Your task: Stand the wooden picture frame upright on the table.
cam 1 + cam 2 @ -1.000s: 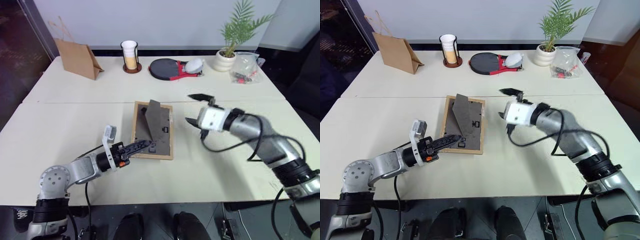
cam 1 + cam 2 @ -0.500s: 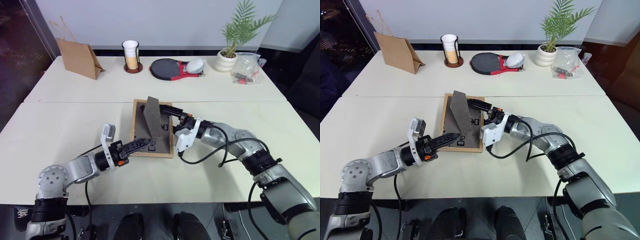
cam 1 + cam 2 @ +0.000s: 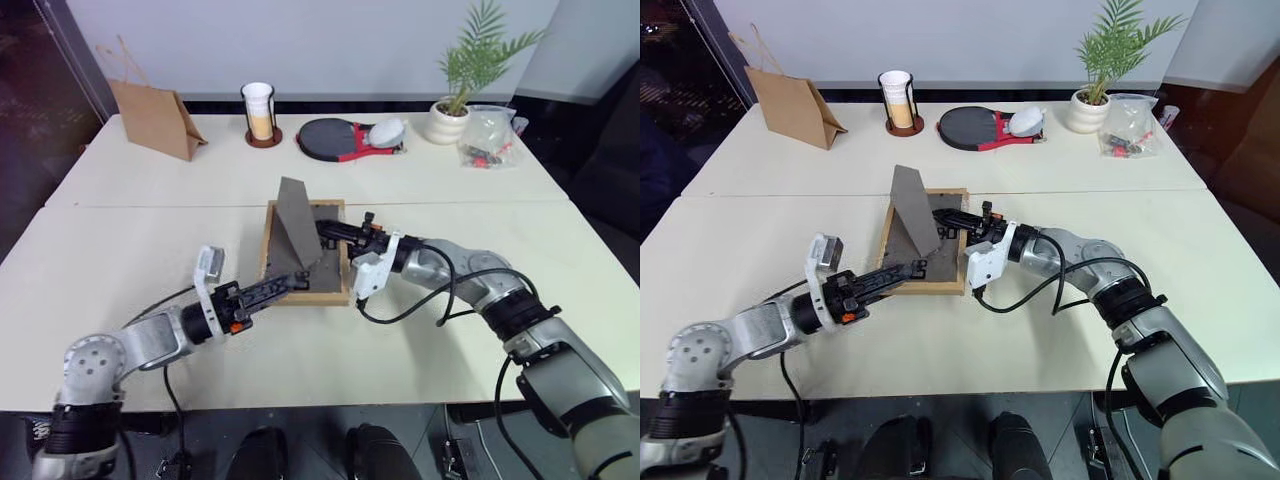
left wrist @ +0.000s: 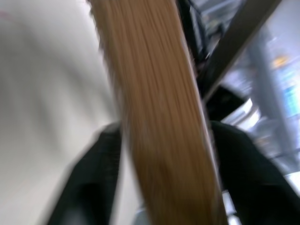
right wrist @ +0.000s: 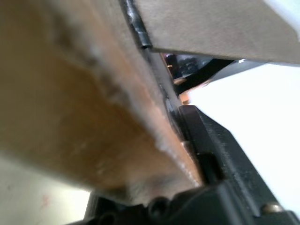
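Note:
The wooden picture frame (image 3: 322, 270) is held, dark grey back up, above the middle of the table (image 3: 150, 220). Its fold-out stand (image 3: 293, 225) sticks up steeply. My right gripper (image 3: 335, 232) reaches in from the right and is shut on the frame's right rail. In the right wrist view the wood (image 5: 70, 93) sits against a black finger (image 5: 211, 150). My left gripper (image 3: 290, 285) is at the frame's near left corner, open. In the left wrist view its two fingers stand on either side of the wooden rail (image 4: 159, 117). The picture side is hidden.
Along the far edge stand a brown paper bag (image 3: 155, 118), a cup in a holder (image 3: 259, 112), a table tennis paddle (image 3: 335, 137), a potted plant (image 3: 455, 110) and a plastic bag (image 3: 490, 135). A seam crosses the table just behind the frame.
My right gripper came in from the right and closed on the frame's right rail. My left gripper's fingers have spread apart. The stand now stands taller and steeper.

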Robot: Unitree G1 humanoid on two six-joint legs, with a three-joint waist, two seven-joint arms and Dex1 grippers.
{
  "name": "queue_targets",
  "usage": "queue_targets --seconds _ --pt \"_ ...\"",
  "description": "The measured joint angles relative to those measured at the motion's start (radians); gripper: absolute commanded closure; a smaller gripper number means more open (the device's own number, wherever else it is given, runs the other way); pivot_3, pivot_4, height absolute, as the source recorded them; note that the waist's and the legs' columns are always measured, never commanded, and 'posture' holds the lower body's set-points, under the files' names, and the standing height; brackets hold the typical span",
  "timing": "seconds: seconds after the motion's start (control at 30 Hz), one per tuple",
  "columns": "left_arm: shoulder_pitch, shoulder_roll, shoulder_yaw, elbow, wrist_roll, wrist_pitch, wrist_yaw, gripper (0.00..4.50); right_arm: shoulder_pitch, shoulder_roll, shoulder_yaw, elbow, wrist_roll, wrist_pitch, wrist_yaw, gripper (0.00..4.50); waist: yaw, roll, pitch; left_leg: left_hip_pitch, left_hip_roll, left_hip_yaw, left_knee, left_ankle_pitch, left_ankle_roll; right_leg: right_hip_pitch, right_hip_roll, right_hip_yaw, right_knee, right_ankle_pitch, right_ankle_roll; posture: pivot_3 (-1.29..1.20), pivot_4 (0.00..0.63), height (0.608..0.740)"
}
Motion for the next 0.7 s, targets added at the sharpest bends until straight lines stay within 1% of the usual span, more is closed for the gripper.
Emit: queue_targets --seconds 0.07,0.13,0.17,0.2,0.27,0.3,0.37,0.4,0.47,0.53,0.6,0.7 --pt "0.015 0.07 0.011 -0.037 0.083 -0.018 -0.083 0.04 0.0 0.0 0.0 0.005 0.098 0.007 0.105 3.27 0.0 0.0 0.0 0.0 0.0 0.0 0.0 -0.001 0.001 0.0 0.001 0.0 0.0 0.0 0.0 0.0 0.15 0.74" --pt "0.03 0.182 0.031 -0.094 0.211 -0.073 -0.208 0.04 0.011 -0.002 -0.001 0.004 0.258 0.047 0.26 3.27 0.0 0.0 0.0 0.001 0.001 0.0 0.0 -0.001 0.001 0.001 0.002 0.0 0.0 0.0 -0.001 0.0 0.15 0.74" --pt "0.042 0.24 0.032 -0.105 0.291 -0.101 -0.264 0.04 0.019 0.002 -0.016 -0.006 0.369 0.096 0.346 3.27 0.0 0.001 0.001 0.002 0.001 0.0 -0.001 -0.001 0.002 0.001 0.002 0.0 0.0 0.0 -0.001 0.0 0.15 0.74" --pt "0.051 0.274 0.033 -0.107 0.355 -0.129 -0.308 0.04 0.026 0.001 -0.033 -0.023 0.458 0.143 0.418 3.27 0.001 0.002 0.002 0.002 0.001 0.0 -0.001 -0.001 0.002 0.002 0.002 0.0 0.0 0.0 -0.001 0.0 0.15 0.74" --pt "0.06 0.337 0.024 -0.106 0.496 -0.211 -0.403 0.04 0.04 0.008 -0.07 -0.1 0.694 0.35 0.618 3.27 0.002 0.002 0.002 0.002 0.002 -0.001 -0.001 -0.001 0.002 0.002 0.002 -0.001 -0.001 -0.002 -0.003 0.0 0.15 0.74" --pt "0.056 0.367 0.024 -0.097 0.568 -0.259 -0.458 0.04 0.045 0.01 -0.098 -0.163 0.866 0.539 0.757 3.27 0.004 0.002 0.002 0.002 0.002 -0.001 -0.001 -0.001 0.002 0.003 0.001 -0.001 -0.001 -0.002 -0.003 0.0 0.15 0.74" --pt "0.031 0.38 0.024 -0.08 0.641 -0.313 -0.513 0.04 0.042 0.008 -0.128 -0.222 1.054 0.786 0.919 3.27 0.005 0.002 0.002 0.002 0.003 -0.001 -0.001 -0.002 0.003 0.003 -0.002 -0.002 -0.001 -0.002 -0.003 0.0 0.15 0.74" --pt "0.023 0.38 0.023 -0.074 0.675 -0.34 -0.536 0.04 0.036 0.008 -0.134 -0.235 1.124 0.902 0.996 3.27 0.006 0.002 0.002 0.002 0.002 -0.001 -0.001 -0.002 0.003 0.003 -0.003 -0.003 -0.001 -0.002 -0.003 0.0 0.15 0.74" --pt "0.021 0.378 0.012 -0.065 0.729 -0.374 -0.561 0.04 0.02 0.01 -0.139 -0.225 1.194 1.049 1.089 3.27 0.006 0.002 0.002 0.002 0.001 0.0 -0.001 -0.002 0.004 0.003 -0.005 -0.004 -0.001 -0.002 -0.003 0.0 0.15 0.74" --pt "0.016 0.364 -0.013 -0.052 0.788 -0.403 -0.58 0.04 -0.014 0.017 -0.143 -0.163 1.229 1.167 1.179 3.27 0.006 0.002 0.002 0.002 0.001 0.0 -0.001 -0.003 0.004 0.002 -0.006 -0.004 -0.001 -0.002 -0.003 0.0 0.15 0.74" --pt "0.011 0.332 -0.031 -0.046 0.826 -0.417 -0.586 0.04 -0.06 0.052 -0.148 -0.046 1.226 1.217 1.243 3.27 0.004 0.002 0.002 0.002 0.001 0.0 -0.001 -0.003 0.005 0.002 -0.006 -0.004 -0.001 -0.002 -0.003 0.0 0.15 0.74" --pt "0.004 0.297 -0.055 -0.049 0.862 -0.426 -0.59 0.04 -0.104 0.116 -0.153 0.113 1.198 1.216 1.302 3.27 0.002 0.002 0.002 0.001 0.001 0.0 -0.002 -0.003 0.005 0.0 -0.004 -0.003 -0.001 0.0 -0.001 0.0 0.15 0.74"
